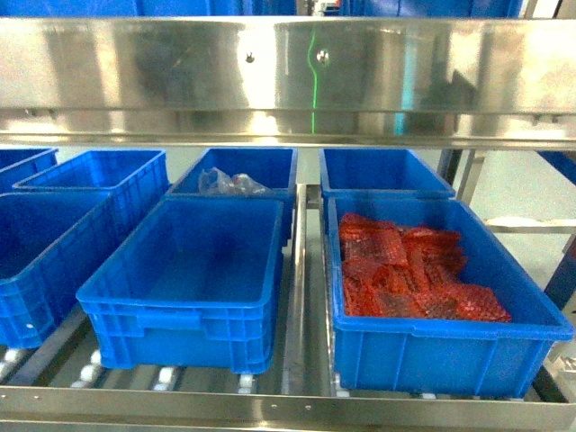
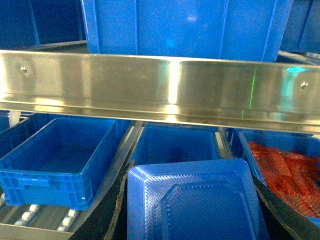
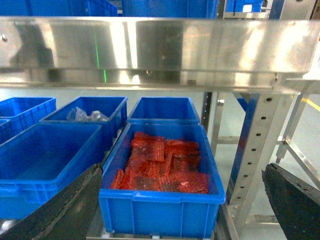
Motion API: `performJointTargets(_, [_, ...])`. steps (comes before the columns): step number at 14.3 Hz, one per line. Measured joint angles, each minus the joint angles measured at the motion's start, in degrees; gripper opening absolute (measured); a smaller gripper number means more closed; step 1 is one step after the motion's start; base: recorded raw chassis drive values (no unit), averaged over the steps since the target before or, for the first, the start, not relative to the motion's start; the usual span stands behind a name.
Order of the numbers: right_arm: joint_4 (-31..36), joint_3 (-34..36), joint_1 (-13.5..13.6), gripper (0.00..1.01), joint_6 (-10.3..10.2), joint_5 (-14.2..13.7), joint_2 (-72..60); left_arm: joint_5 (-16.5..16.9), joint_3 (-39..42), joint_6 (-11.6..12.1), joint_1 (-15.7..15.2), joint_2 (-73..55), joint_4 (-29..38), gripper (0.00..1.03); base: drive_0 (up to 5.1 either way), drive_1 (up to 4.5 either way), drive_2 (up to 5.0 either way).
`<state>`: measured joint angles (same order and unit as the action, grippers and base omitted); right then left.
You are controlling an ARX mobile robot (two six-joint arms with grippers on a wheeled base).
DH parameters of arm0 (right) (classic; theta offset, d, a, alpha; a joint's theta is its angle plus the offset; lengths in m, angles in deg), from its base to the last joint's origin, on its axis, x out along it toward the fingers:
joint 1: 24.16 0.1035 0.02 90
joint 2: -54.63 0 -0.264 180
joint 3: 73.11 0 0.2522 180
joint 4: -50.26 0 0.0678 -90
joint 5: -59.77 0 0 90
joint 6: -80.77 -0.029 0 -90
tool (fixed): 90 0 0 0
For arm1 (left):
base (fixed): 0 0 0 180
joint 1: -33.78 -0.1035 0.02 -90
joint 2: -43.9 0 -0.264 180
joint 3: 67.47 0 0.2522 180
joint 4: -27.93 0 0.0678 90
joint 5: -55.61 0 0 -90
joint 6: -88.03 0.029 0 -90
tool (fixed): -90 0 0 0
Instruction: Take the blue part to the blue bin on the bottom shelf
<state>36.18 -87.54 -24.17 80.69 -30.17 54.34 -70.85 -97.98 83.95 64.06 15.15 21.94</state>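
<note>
Textured blue plastic part [image 2: 192, 202] sits clamped in left gripper [image 2: 192, 220], raised before bottom shelf [image 1: 288, 407]. Right gripper [image 3: 180, 210] spread wide, holding nothing. Step: carry-in. Next: lower part into empty front blue plastic bin [image 1: 184, 279], clearing steel rail above.

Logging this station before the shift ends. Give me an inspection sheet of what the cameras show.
Surface: bottom shelf, steel rail, white rollers, centre divider.
Job's things: blue part between left pincer fingers; empty blue bin front centre.
Clutter: bin of red packets; rear bin with clear bags.
Grippers: left holds the part; right pincer open, empty.
Cables: nothing seen.
Surroundings: upper shelf rail, rack post.
</note>
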Motion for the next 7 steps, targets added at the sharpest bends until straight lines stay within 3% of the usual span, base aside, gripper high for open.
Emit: performJointTargets(7, [0.1, 0.0, 0.0, 0.98, -0.1, 0.0, 0.0, 0.0, 0.0, 0.0, 0.0, 0.0, 0.0, 0.44, 0.0, 0.00, 0.0])
